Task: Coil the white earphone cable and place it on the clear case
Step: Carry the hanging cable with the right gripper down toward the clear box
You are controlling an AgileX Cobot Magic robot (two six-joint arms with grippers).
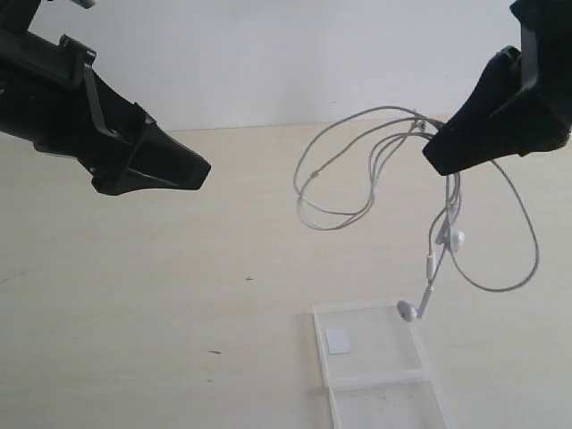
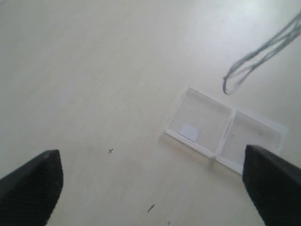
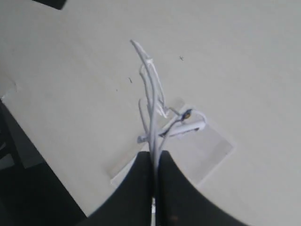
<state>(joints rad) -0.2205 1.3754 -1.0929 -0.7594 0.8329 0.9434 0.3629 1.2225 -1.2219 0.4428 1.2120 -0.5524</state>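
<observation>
Thin white earphone cable (image 1: 455,239) hangs in loose loops from the right gripper (image 1: 435,159), jaws clenched on the bunched strands. Coiling looks roughly done. Lowest earbud dangles over the flat clear plastic case (image 1: 380,357); contact unclear. Left gripper (image 1: 195,170) released, empty, well apart. Remaining: lower, release onto case.

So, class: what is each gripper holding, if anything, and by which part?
The right gripper pinches the cable by several gathered strands, above the dangling earbuds. The left gripper is open and holds nothing.
</observation>
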